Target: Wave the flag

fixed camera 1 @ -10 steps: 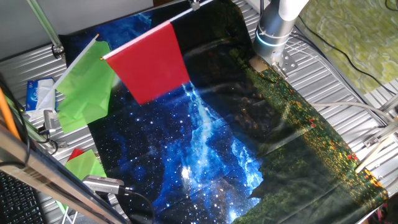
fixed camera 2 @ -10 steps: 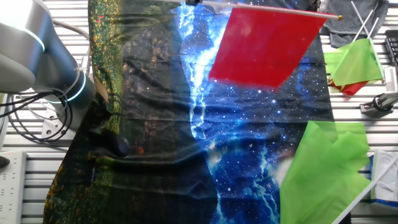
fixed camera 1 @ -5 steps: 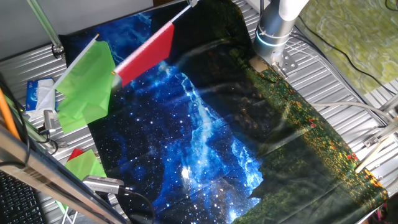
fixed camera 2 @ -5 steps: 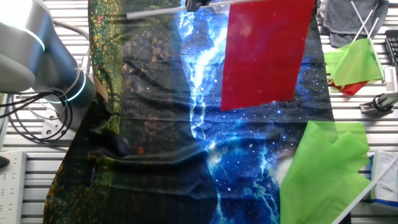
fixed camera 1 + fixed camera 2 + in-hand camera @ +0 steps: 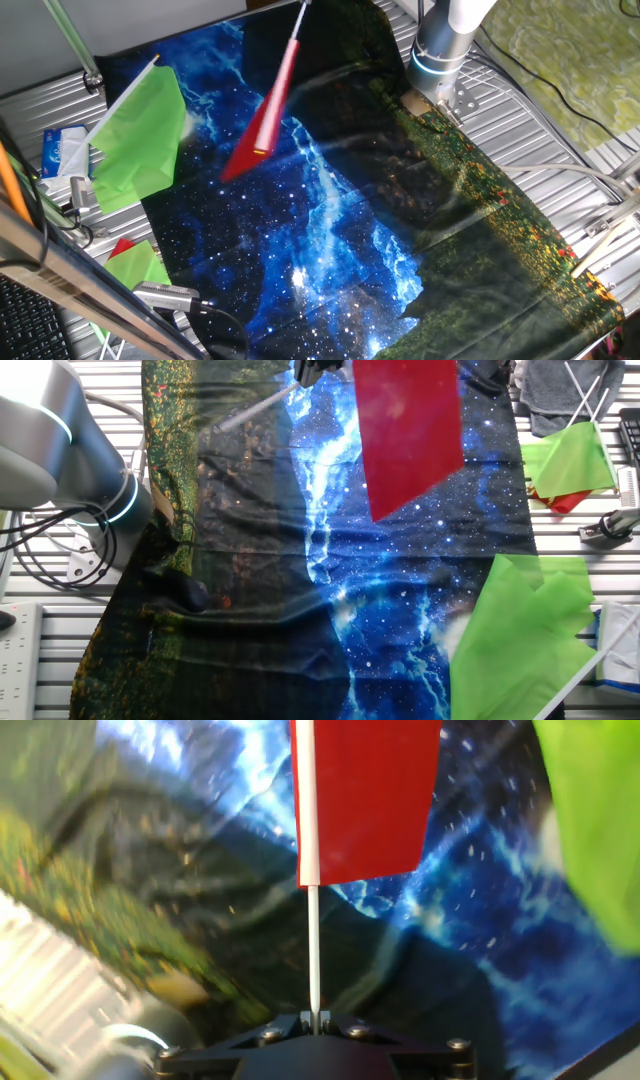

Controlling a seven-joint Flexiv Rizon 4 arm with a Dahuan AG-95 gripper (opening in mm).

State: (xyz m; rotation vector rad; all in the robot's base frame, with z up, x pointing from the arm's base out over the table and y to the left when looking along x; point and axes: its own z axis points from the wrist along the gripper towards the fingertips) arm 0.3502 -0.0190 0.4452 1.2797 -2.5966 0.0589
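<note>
The flag (image 5: 262,120) is a bright red sheet on a thin white stick, held in the air over the starry blue cloth (image 5: 320,230). In one fixed view it shows almost edge-on, slanting down to the left. In the other fixed view its sheet (image 5: 408,435) hangs broad, and the stick's free end (image 5: 250,408) points down-left. In the hand view the stick (image 5: 314,950) runs straight up from my gripper (image 5: 315,1018), which is shut on the stick's lower part. The red sheet (image 5: 365,800) covers the top middle. My gripper (image 5: 318,368) sits at the top edge of the other fixed view.
A larger light-green flag (image 5: 140,140) lies at the cloth's edge, also in the other fixed view (image 5: 525,630). A small green-and-red flag (image 5: 567,465) lies beside it on the metal table (image 5: 560,130). The arm's base (image 5: 445,50) stands at a cloth corner.
The flag has swung: the stick turned from nearly level to steeply tilted, and the red sheet swept sideways, turning edge-on in one fixed view. The green flags stayed put.
</note>
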